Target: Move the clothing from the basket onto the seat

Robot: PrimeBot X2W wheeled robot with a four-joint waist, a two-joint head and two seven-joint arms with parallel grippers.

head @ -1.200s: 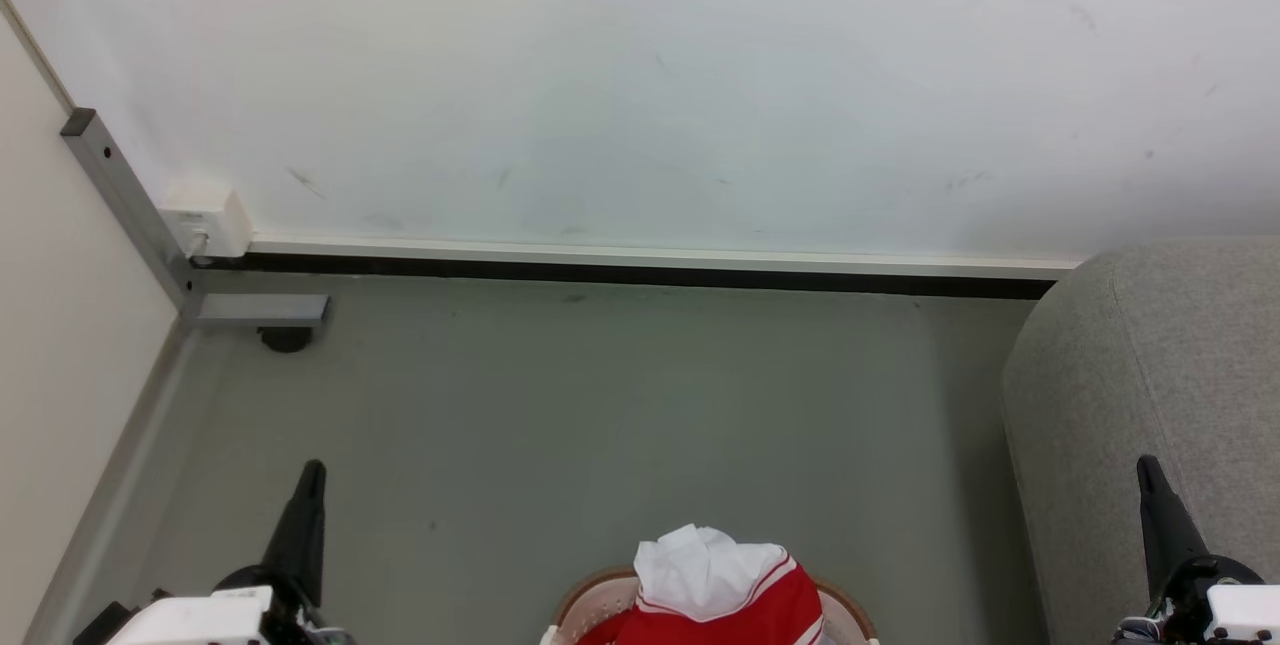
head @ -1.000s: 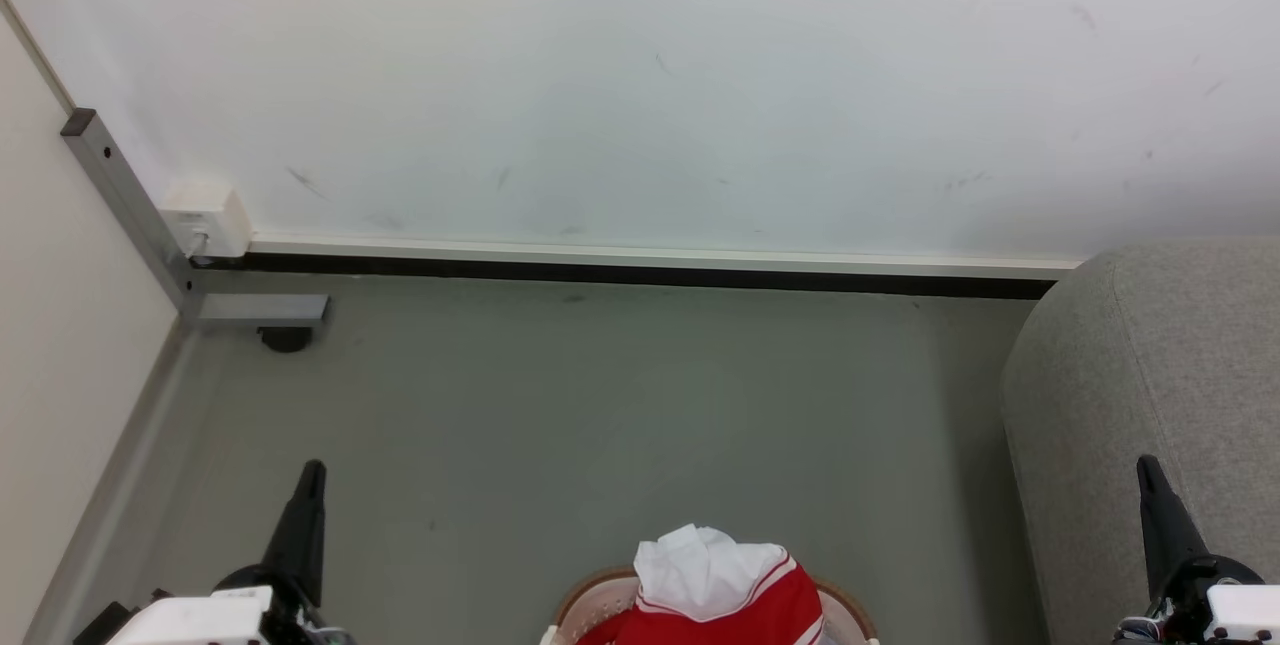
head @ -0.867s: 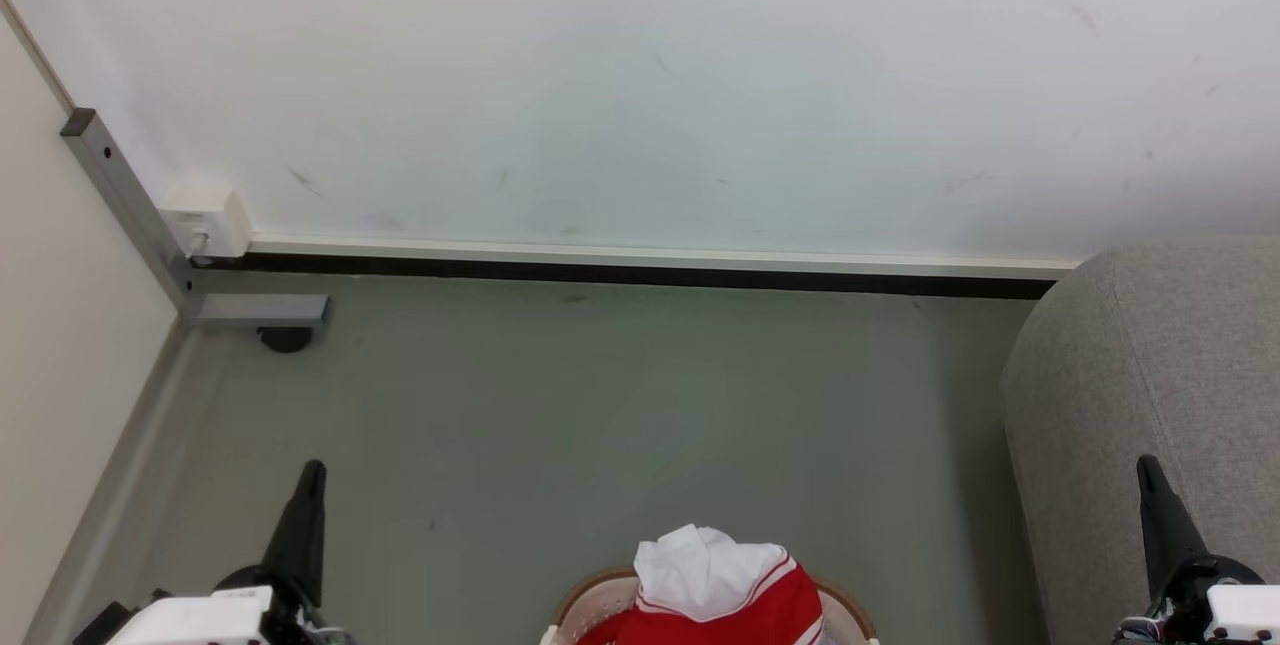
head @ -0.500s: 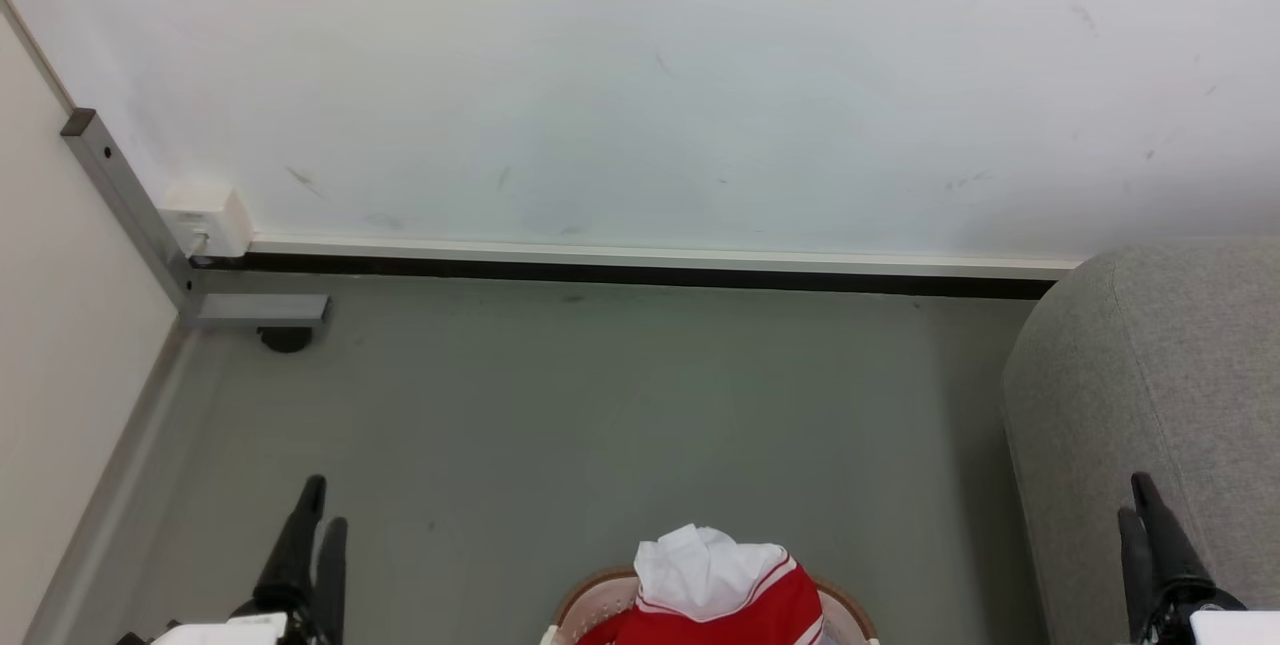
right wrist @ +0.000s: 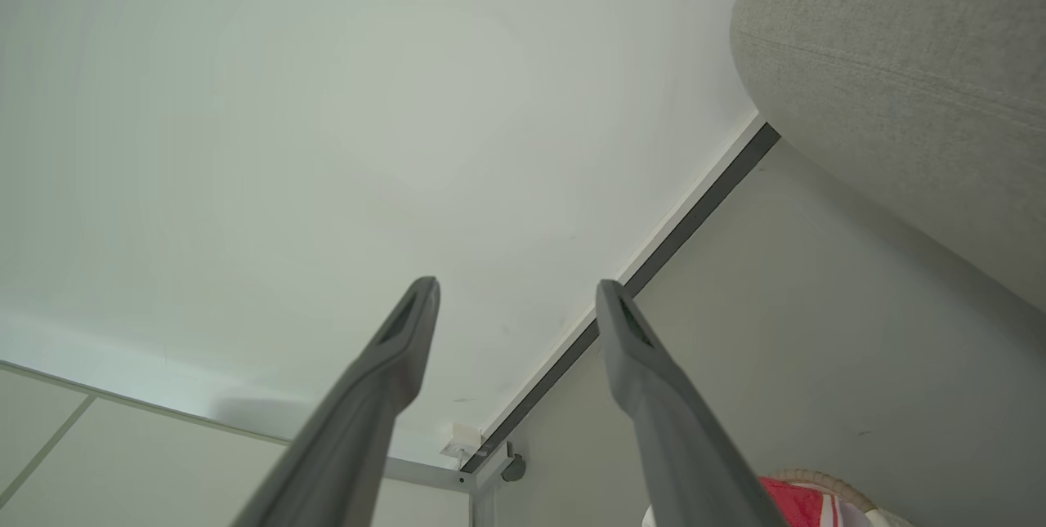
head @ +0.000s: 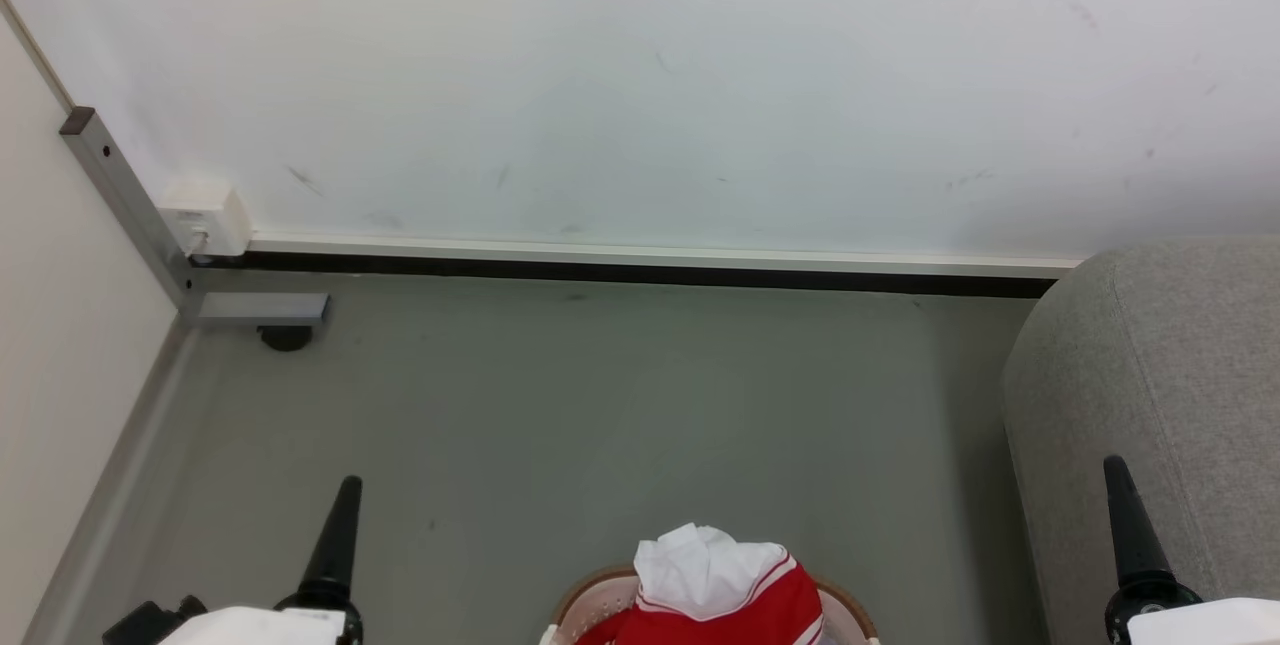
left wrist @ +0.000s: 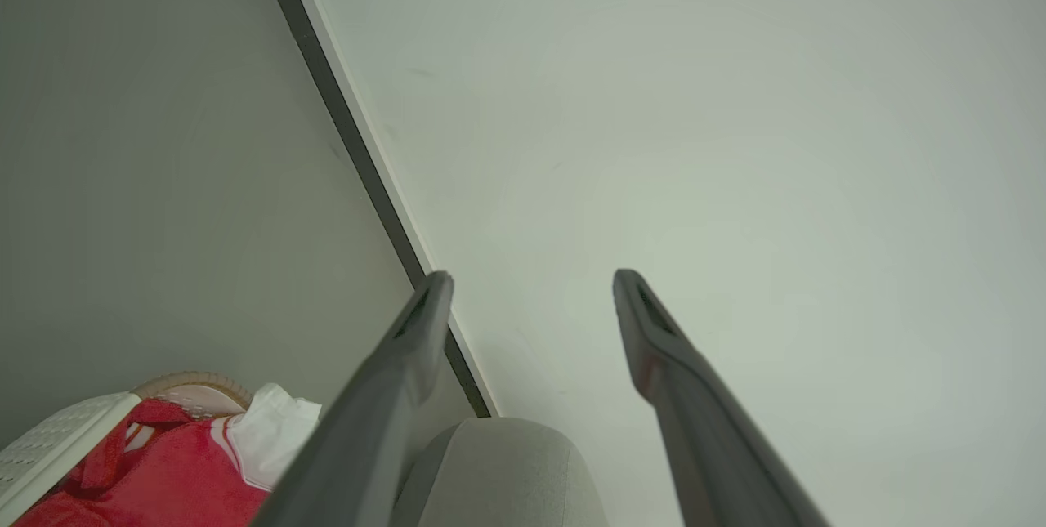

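Preparing for the first reach into the basket

Both arms hang at my sides with nothing in them. In the left wrist view my left gripper (left wrist: 531,278) has its two fingers well apart, and they point toward the wall (head: 640,75) rather than down. My right gripper (right wrist: 516,288) stands the same way, spread wide and empty, with the seat (head: 1150,355) close on its right.

The clothing (head: 715,590) sits heaped in the basket (head: 585,593) at the bottom middle of the head view, between my two arms. A white hood part lies on top, with red fabric and white stripes under it. The basket stands on the floor (head: 620,405), near the rounded end of the seat but apart from it. On the part of the seat that I can see, nothing red lies yet.

I judge this to be the very start of the task: the pile looks untouched, and neither gripper is near it.

The next move calls for bending at the waist and bringing one gripper over the heap, fingers turned downward. I should then close on a good bunch of cloth, since a thin fold could slip out. After that comes a lift high enough to clear the brown rim, and a swing to my right onto the seat. The garments may be tangled, so I expect more than one might rise together.
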